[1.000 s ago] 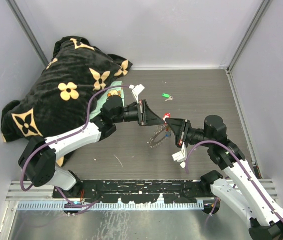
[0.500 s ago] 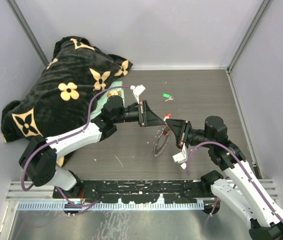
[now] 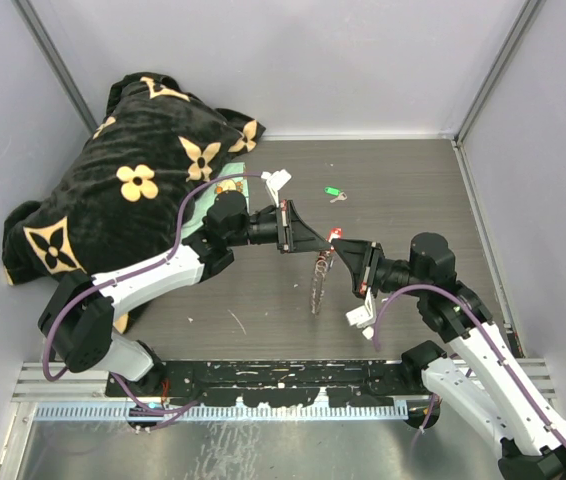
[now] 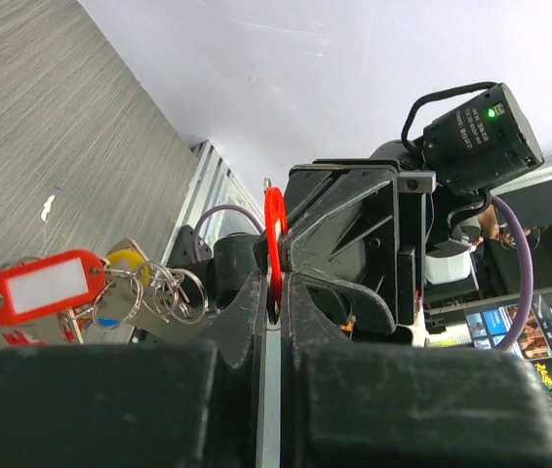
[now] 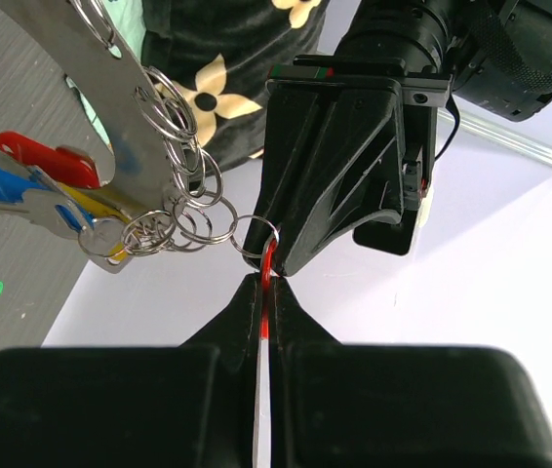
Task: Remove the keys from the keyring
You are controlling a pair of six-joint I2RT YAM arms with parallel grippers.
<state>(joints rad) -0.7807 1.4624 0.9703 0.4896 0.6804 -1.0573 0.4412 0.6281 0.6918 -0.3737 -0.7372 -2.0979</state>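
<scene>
Between the two arms a red key tag [image 3: 335,235] is held edge-on, and both grippers are pinching it. My left gripper [image 3: 315,243] is shut on it from the left, seen close in the left wrist view as red tag [image 4: 274,239] between the left gripper [image 4: 274,292] fingers. From the right, my right gripper [image 3: 344,253] is shut on the same red tag [image 5: 267,278]. The keyring [image 3: 317,283] hangs below them. In the right wrist view the keyring [image 5: 120,93] carries small split rings and keys with red [image 5: 42,156], blue [image 5: 3,185] and yellow [image 5: 91,210] tags.
A black blanket with tan flowers [image 3: 133,190] fills the table's back left. A loose key with a green tag [image 3: 332,191] lies on the wood table behind the grippers. White walls close in both sides; a metal rail [image 3: 283,375] runs along the near edge.
My left gripper has closed onto the red tag. The keyring has swung from lying nearly flat-on to hanging edge-on below the grippers. The right gripper has stayed shut.
</scene>
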